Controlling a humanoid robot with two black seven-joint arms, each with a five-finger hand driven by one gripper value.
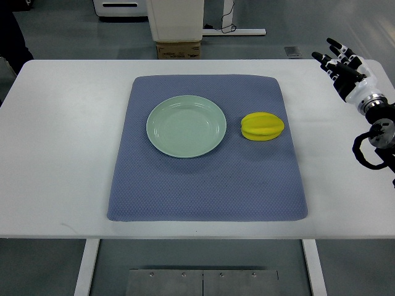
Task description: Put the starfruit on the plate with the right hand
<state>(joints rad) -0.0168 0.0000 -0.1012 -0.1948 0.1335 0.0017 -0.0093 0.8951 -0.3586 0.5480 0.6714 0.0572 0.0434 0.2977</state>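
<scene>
Starfruit (pixel 262 126) sat untouched on the blue mat (pixel 203 185), just beside the plate's right rim but not touching it — so, judging by the layout, the task had not started in any real sense. Green plate (pixel 166 132) was bare and lay left of centre on the mat. Right hand (pixel 340 63) hovered over the desk (pixel 62 154) near its far right corner, well apart from the fruit, fingers spread and holding nothing. Left arm was not in view.

Everything was left to do: reach in, grasp, lift, carry the short hop left, release over the plate.

Path looked clear — nothing stood between hand and fruit, or between fruit and plate. Beyond the desk's far edge were a cardboard box (pixel 179 49) and a white unit (pixel 176 18) on the floor, out of the working area. The fruit's ridged shape would likely make the grip the fiddly part.
</scene>
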